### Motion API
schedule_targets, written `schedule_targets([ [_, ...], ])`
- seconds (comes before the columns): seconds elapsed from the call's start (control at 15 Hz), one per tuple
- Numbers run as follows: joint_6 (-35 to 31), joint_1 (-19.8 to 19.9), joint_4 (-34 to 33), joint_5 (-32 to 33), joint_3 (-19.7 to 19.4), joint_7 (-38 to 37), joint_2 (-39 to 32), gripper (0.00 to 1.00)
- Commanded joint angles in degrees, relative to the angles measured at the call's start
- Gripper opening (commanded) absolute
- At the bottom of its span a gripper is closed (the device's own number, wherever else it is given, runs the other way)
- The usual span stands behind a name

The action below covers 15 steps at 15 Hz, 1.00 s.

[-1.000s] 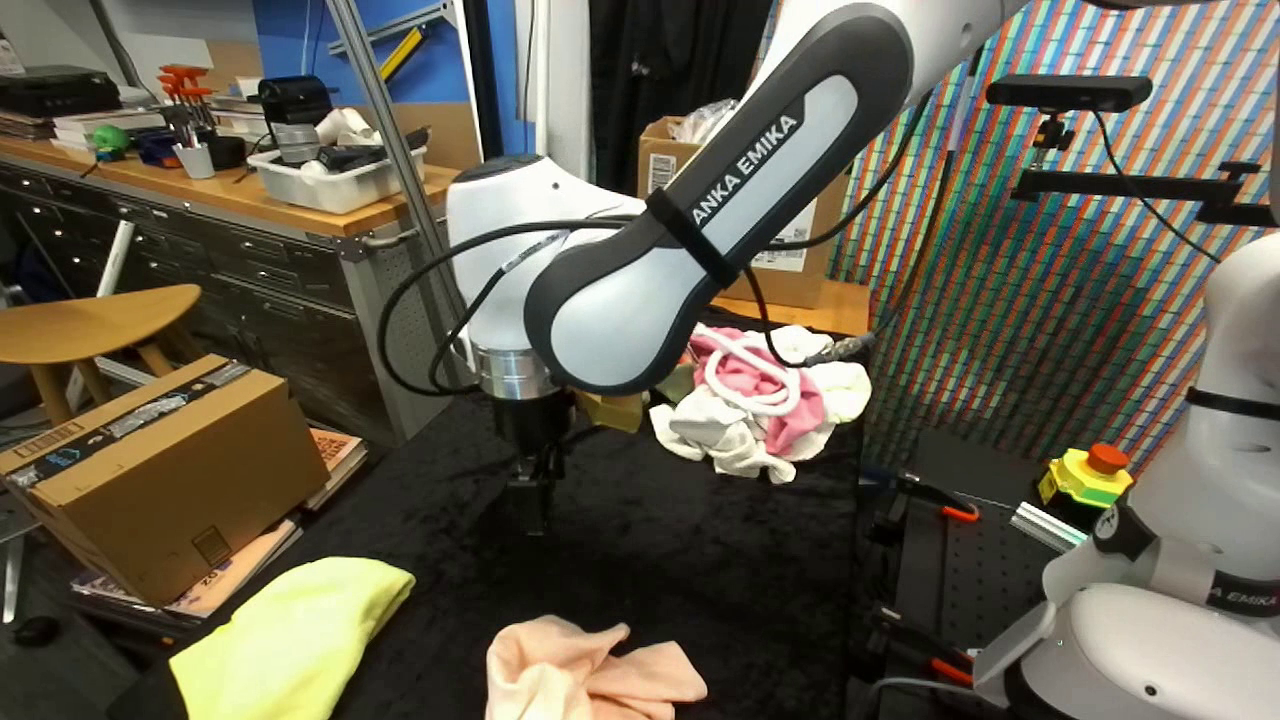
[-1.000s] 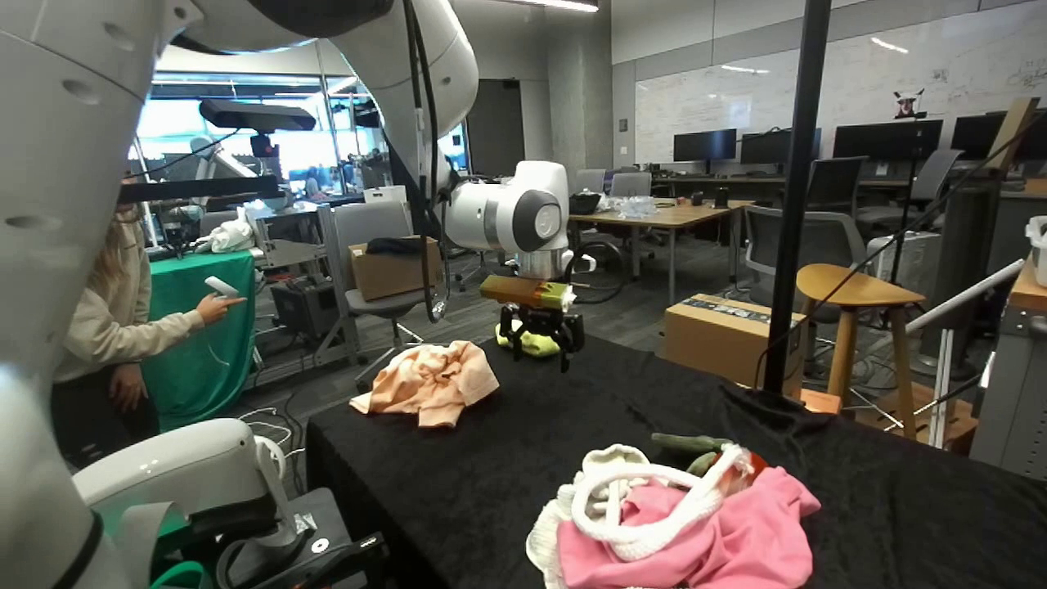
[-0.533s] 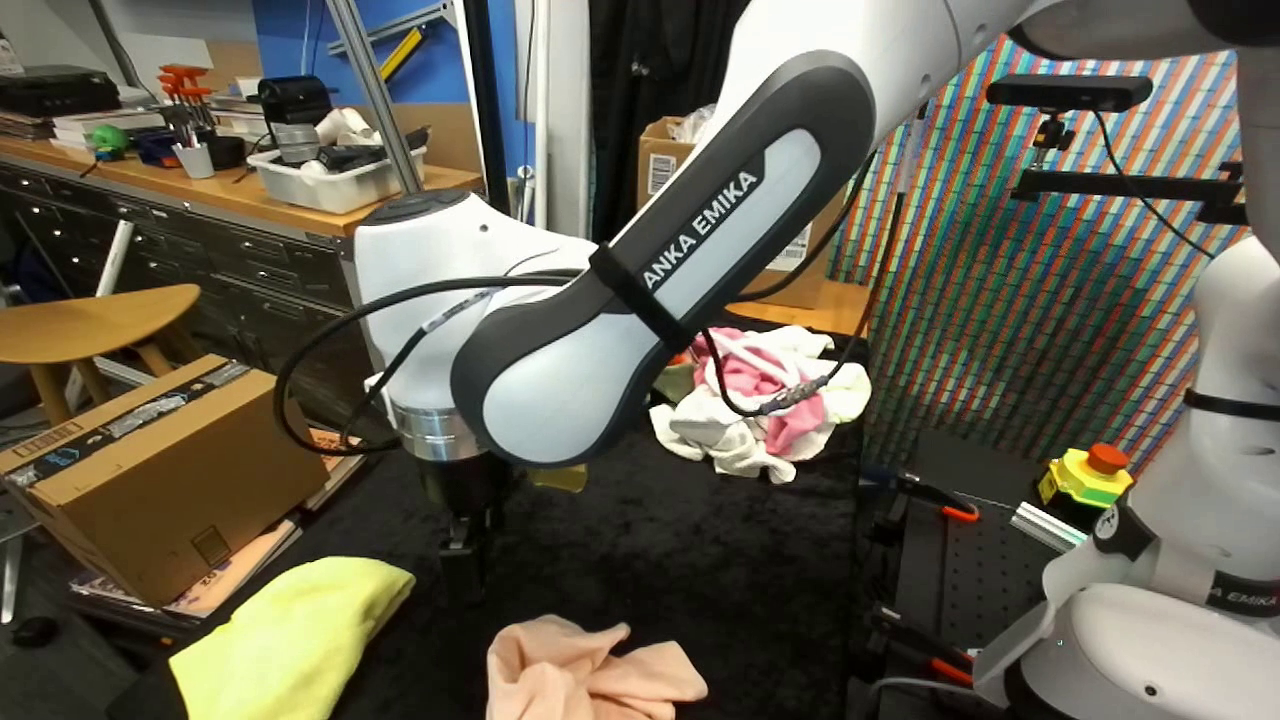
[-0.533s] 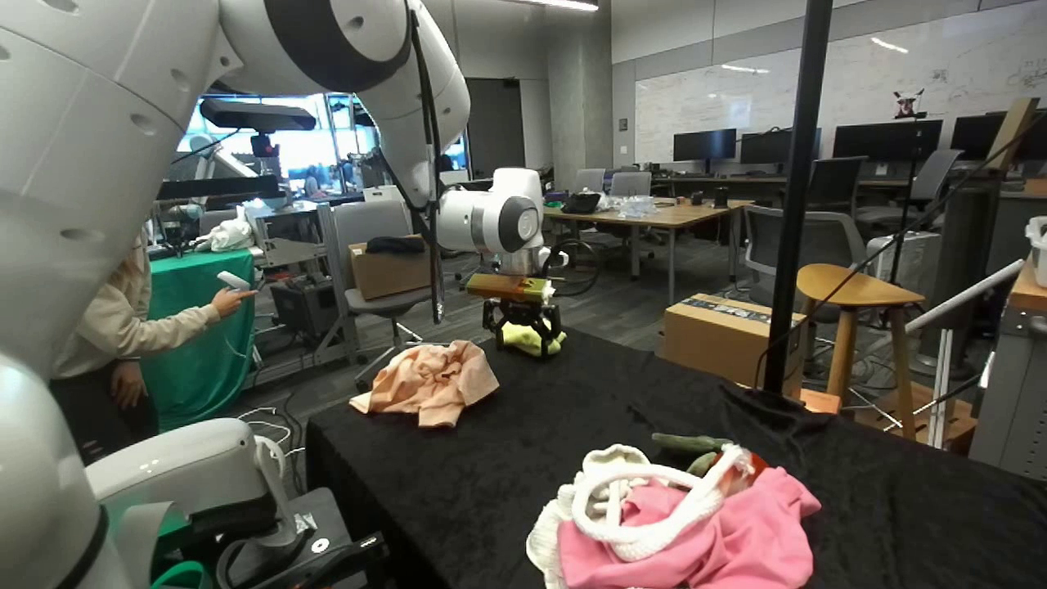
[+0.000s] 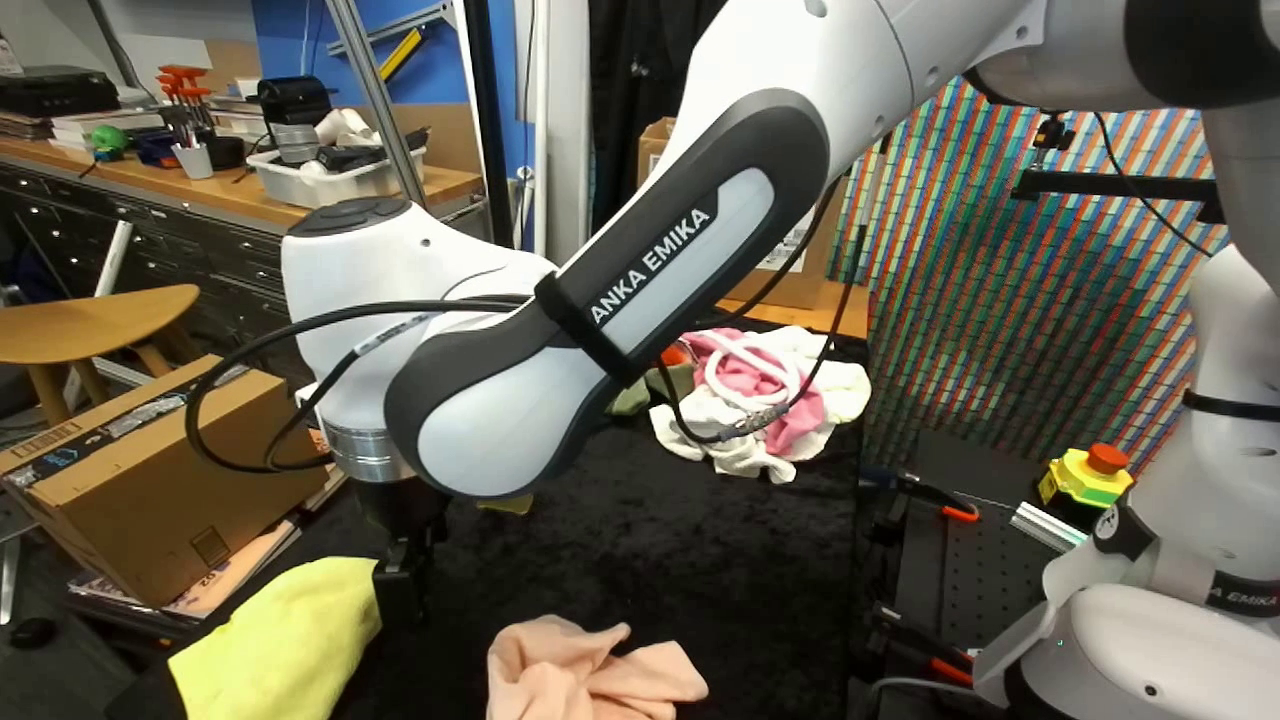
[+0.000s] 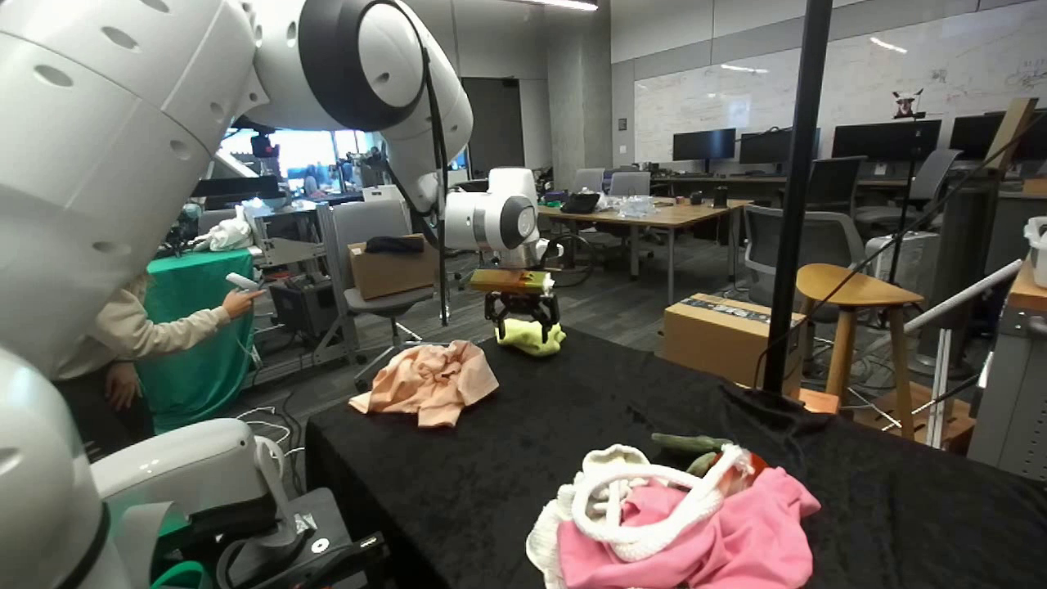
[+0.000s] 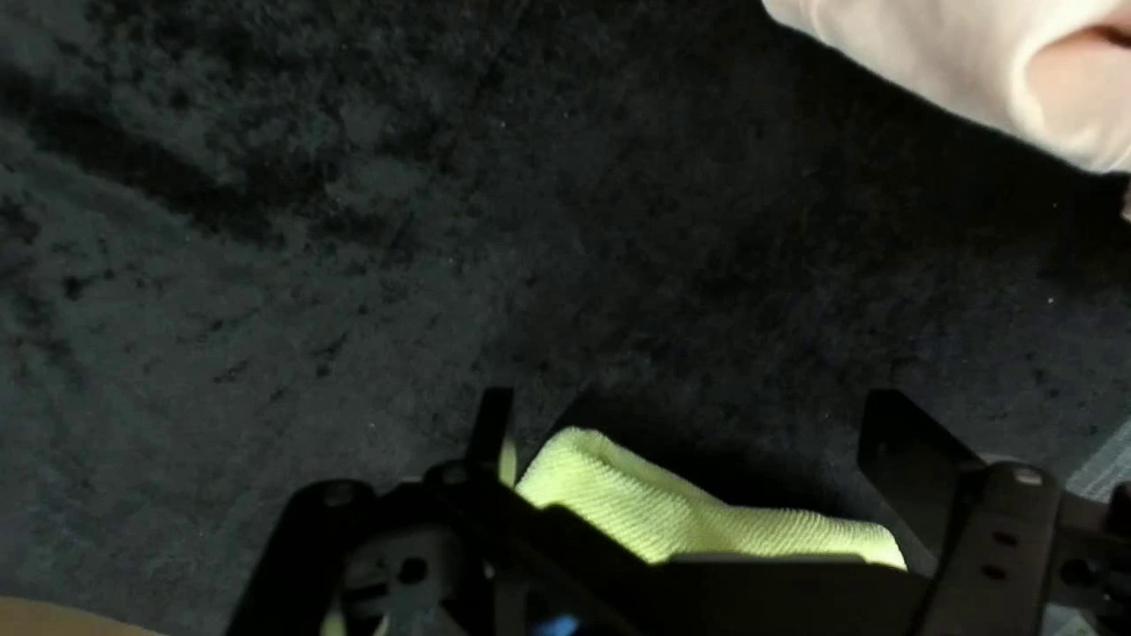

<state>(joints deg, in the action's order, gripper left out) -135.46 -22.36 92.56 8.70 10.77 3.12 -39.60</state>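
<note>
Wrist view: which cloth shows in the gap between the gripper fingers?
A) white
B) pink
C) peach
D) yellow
D: the yellow cloth shows between the fingertips of the open gripper, while the peach cloth sits apart in the upper right corner.

Wrist view close above black cloth (image 7: pixel 530 221), looking down; in an exterior view, angled down toward a workbench (image 5: pixel 235 240), peach cloth (image 5: pixel 590 690) in foreground; in an exterior view, from the black cloth's opposite end, facing a whiteboard (image 6: pixel 712 114), pink cloth (image 6: pixel 695 564) in foreground; all three share yellow cloth (image 7: pixel 671 517).
</note>
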Motion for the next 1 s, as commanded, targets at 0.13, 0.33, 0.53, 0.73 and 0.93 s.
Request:
schedule_targets([
  [0.13, 0.6, -1.7, -8.3, 1.4, -0.4, -0.3, -5.3, 1.0],
  [0.33, 0.7, -2.6, -11.6, 1.5, -0.5, -0.2, -7.7, 1.0],
  [0.53, 1.2, -3.5, -15.1, 1.3, -0.4, 0.0, -10.0, 1.0],
  [0.73, 1.6, -4.2, -18.2, 1.1, -0.5, 0.1, -11.7, 1.0],
  [0.93, 2.1, -4.7, -20.7, 1.2, -0.7, 0.3, -13.1, 1.0],
])
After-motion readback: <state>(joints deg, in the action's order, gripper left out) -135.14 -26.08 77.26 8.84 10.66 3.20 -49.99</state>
